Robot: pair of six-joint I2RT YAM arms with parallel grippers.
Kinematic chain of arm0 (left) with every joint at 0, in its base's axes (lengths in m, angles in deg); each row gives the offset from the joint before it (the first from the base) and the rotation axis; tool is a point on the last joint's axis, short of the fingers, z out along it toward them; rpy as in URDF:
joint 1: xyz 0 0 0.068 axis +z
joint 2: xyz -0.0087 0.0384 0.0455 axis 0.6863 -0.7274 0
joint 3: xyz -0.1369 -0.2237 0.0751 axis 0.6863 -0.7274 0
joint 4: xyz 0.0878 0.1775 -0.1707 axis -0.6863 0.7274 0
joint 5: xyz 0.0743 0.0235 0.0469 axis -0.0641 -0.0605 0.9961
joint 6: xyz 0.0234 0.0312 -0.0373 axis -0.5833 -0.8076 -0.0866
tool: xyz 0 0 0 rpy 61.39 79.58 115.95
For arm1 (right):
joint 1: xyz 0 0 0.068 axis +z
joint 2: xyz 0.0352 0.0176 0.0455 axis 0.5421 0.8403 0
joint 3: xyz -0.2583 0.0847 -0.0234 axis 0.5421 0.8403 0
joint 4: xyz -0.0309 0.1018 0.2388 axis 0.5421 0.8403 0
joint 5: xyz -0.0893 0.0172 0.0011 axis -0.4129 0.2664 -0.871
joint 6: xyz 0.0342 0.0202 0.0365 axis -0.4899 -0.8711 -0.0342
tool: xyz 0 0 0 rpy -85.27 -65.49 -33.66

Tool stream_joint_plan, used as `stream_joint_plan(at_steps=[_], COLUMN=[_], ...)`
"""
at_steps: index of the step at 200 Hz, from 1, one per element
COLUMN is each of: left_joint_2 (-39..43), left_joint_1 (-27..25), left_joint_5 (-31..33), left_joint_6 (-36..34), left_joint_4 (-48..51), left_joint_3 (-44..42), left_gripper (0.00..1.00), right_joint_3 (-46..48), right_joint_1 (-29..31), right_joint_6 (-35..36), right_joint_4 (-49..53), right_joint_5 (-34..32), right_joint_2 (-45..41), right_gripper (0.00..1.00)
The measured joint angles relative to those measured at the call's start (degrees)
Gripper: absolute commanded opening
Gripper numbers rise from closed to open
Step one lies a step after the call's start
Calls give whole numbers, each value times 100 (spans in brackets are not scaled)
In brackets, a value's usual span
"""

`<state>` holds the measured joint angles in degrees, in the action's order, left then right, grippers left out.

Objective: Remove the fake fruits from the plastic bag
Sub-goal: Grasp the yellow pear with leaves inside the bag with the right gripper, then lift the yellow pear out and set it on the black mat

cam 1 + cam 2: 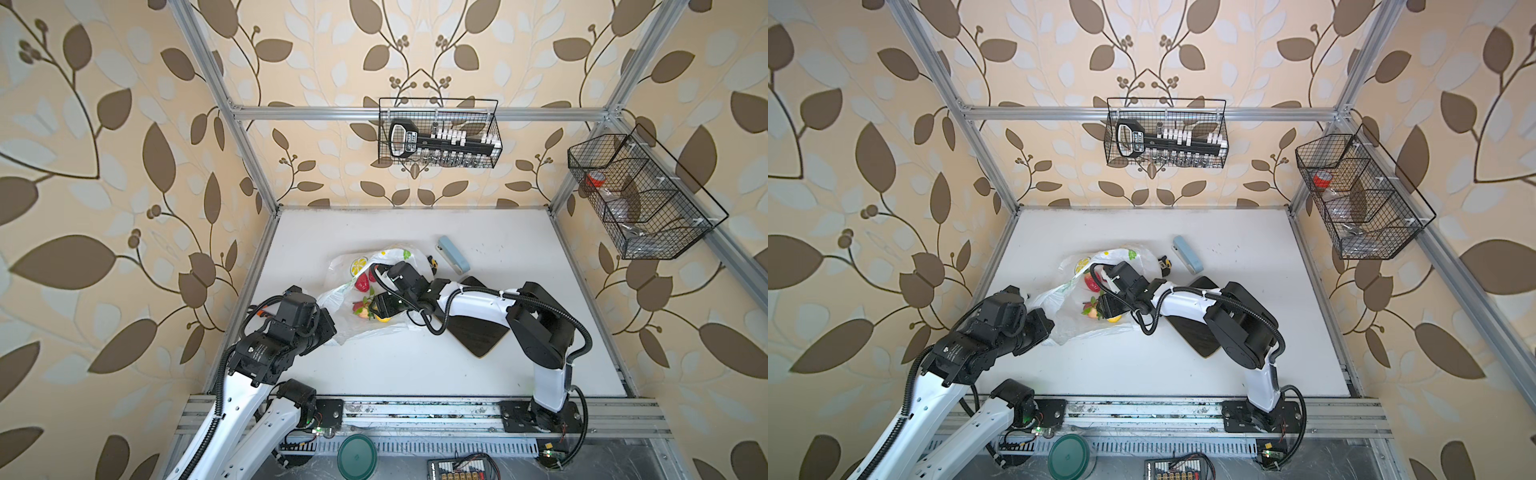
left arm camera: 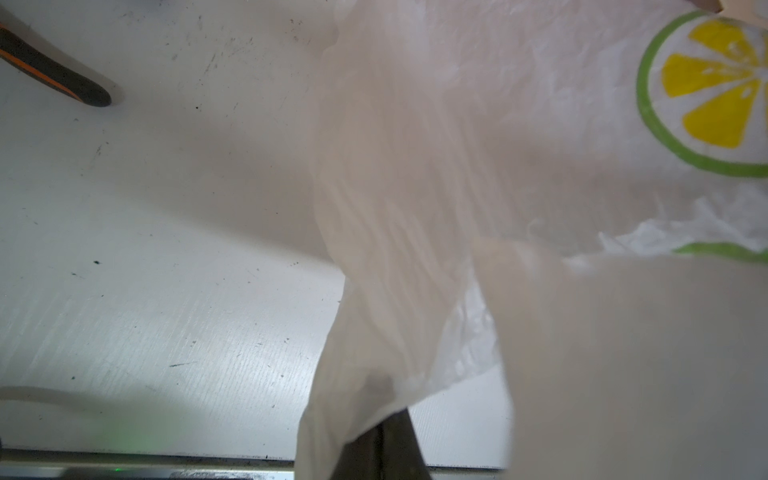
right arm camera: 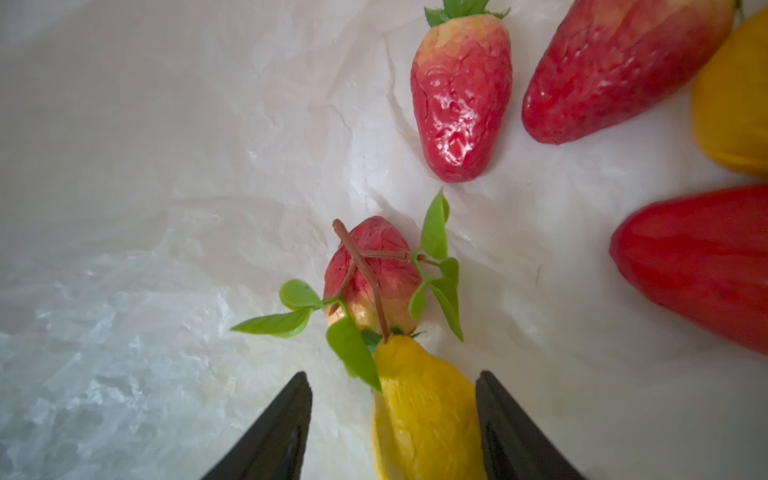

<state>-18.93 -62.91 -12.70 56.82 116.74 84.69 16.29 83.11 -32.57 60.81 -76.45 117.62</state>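
1. My left claw [image 2: 384, 440] was closed on a gathered fold of the plastic bag [image 2: 395, 208].
2. The plastic bag lay on the tabletop [image 1: 415, 374], left of centre in both top views, with its mouth facing my right arm.
3. My right claw [image 3: 391, 374] was inside the mouth, jaws open, one on each side of the yellow pear [image 3: 424, 415].
4. One jaw stood clear of the pear. I could not tell whether the other touched it.
5. The pear's narrow end touched a small strawberry [image 3: 390, 282], and its brown stem lay across that fruit.
6. A pale-topped strawberry [image 3: 459, 95], a long strawberry [image 3: 615, 70], a deep-red strawberry [image 3: 698, 262] and a yellow-orange fruit [image 3: 735, 95] lay beyond, apart from my claw.
7. All fruits rested inside the bag on its lower film.
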Motion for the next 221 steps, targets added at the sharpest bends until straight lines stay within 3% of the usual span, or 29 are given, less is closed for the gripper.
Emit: stream_joint_plan(at_steps=[53,100,188,221], left_joint_2=[-26,-28,-15,-11], left_joint_1=[0,0,0,0], left_joint_5=[0,2,50,57], left_joint_6=[-4,-4,4,22], left_joint_4=[2,0,0,-2], left_joint_3=[0,0,0,0], left_gripper=[0,0,0,0], right_joint_3=[11,94,404,487], right_joint_1=[0,0,24,138], right_joint_6=[111,188,186,487], right_joint_4=[138,116,-640,-774], right_joint_5=[-120,-118,-118,-31], right_joint_2=[275,273,-286,-361], right_gripper=[63,51,49,48])
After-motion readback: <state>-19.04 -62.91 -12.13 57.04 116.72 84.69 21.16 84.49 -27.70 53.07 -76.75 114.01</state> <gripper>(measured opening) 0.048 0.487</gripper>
